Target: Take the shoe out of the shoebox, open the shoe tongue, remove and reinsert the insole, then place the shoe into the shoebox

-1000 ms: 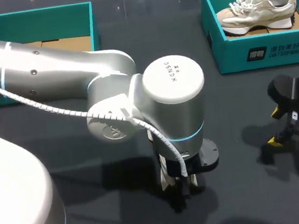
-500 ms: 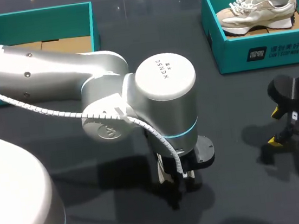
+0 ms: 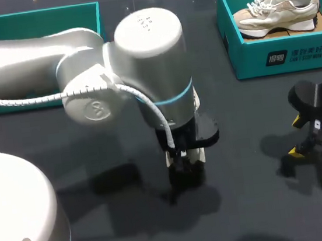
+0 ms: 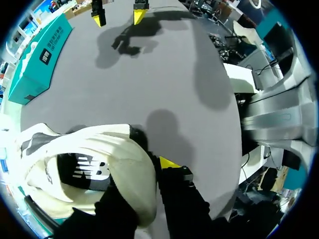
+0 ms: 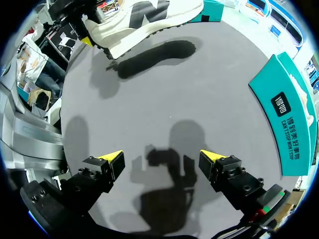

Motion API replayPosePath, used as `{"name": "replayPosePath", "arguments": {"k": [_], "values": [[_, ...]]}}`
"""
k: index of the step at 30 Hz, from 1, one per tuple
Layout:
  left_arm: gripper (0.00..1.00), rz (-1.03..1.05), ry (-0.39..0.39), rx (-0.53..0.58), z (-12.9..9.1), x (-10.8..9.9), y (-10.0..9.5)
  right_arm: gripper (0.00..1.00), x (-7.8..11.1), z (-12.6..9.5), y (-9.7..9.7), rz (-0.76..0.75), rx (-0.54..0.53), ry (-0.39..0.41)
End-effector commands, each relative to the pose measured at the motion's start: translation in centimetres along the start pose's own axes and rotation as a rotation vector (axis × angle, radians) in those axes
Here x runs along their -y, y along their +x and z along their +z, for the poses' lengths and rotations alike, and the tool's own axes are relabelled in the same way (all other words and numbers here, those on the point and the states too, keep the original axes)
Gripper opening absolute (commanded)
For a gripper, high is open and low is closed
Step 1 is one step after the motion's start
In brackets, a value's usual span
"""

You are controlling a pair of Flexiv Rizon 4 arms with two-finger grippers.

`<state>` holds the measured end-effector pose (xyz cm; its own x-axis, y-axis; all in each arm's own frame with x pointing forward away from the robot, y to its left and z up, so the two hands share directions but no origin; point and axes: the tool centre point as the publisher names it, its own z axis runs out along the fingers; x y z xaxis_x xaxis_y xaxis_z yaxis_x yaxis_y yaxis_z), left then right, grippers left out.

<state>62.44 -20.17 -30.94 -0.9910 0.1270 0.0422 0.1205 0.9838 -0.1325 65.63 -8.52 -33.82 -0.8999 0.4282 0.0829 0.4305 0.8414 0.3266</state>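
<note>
Two shoes are about. One, a cream shoe (image 4: 117, 149), is off the bench (image 3: 243, 116), grasped at one end by the left jaws. A yellow fingertip (image 4: 167, 163) presses against its outer side. From the right wrist view it hangs side-on above its own shadow. The left arm (image 3: 141, 58) reaches over the middle of the bench and hides this shoe from above. The second shoe (image 3: 277, 12) stands on its sole in the right teal shoebox (image 3: 283, 58). Another teal box (image 3: 37, 24) stands at the far left. The right jaws are released, spread wide with nothing between them, low over the bench near the right shoebox.
</note>
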Motion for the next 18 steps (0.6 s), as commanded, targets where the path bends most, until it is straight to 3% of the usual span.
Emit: {"name": "replayPosePath", "arguments": {"k": [1, 18], "values": [[0.00, 0.028, 0.044, -0.035, -8.3, -3.6, -2.1, 1.00, 0.0, -0.1, 0.1, 0.001, 0.002, 0.001], [0.00, 0.122, 0.044, -0.140, -22.4, -8.0, -11.1, 1.00, 0.0, -0.1, 0.1, 0.001, 0.002, 0.001]]}}
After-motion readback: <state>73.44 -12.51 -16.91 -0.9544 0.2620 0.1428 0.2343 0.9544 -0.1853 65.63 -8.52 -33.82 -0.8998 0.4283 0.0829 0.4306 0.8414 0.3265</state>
